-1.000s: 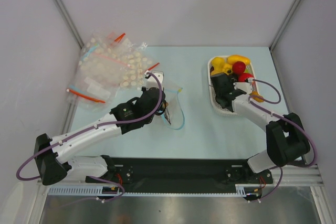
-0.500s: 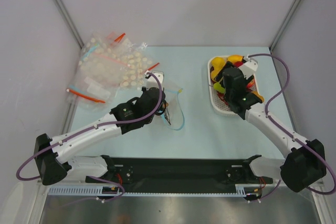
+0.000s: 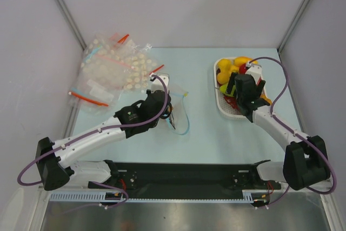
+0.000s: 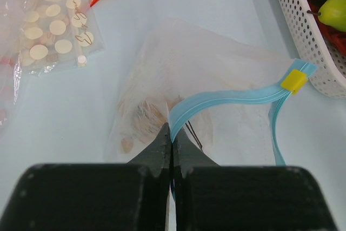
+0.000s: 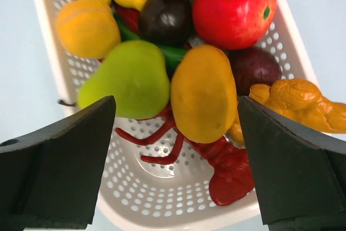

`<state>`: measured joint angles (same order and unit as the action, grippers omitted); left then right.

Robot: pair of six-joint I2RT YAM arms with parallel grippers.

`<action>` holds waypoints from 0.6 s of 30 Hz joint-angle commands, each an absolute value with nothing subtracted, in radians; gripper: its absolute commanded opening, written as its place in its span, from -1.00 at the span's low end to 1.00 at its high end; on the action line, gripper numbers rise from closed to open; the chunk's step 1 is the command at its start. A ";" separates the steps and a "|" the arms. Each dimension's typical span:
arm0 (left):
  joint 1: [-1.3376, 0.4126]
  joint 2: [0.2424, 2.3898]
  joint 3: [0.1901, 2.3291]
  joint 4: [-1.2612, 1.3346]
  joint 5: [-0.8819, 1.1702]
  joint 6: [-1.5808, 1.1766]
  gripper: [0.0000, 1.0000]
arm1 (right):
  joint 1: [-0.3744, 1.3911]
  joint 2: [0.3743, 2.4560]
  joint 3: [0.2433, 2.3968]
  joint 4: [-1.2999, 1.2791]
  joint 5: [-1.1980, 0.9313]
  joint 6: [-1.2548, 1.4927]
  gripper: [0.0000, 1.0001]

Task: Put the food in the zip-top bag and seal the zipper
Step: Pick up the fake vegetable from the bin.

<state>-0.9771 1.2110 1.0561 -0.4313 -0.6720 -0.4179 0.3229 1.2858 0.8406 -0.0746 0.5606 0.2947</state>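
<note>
Clear, floppy plastic: the zip-top bag [image 4: 216, 63] lies on the table [image 3: 216, 139] left of centre in the overhead view. The left claw [image 4: 171, 143] is clamped tight on its light blue zipper [image 4: 227, 103], seemingly lifting one lip so the mouth gapes. The food [image 5: 233, 6] is heaped in the white perforated tray [image 5: 162, 217] at the upper right. Over it hangs the right claw [image 5: 174, 106], spread wide and empty, straddling a green pear [image 5: 127, 79] and an orange mango [image 5: 203, 93], probably lining up a pick.
</note>
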 commanded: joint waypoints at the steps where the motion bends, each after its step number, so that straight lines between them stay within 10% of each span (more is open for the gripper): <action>1: -0.977 1.203 1.060 -0.417 -0.699 -0.420 -0.99 | 0.293 1.301 0.816 -0.009 0.522 0.298 0.97; 15: -0.977 1.226 1.062 -0.420 -0.715 -0.420 -0.99 | 0.163 1.338 0.730 0.069 0.333 0.382 0.72; 18: -0.977 1.224 1.062 -0.420 -0.712 -0.420 -0.99 | 0.152 1.336 0.736 0.052 0.313 0.402 0.41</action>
<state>-0.9771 1.2270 1.0542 -0.4324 -0.6888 -0.4179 0.1650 1.3315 0.7235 0.0216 0.3454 0.3717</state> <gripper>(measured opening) 0.010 0.732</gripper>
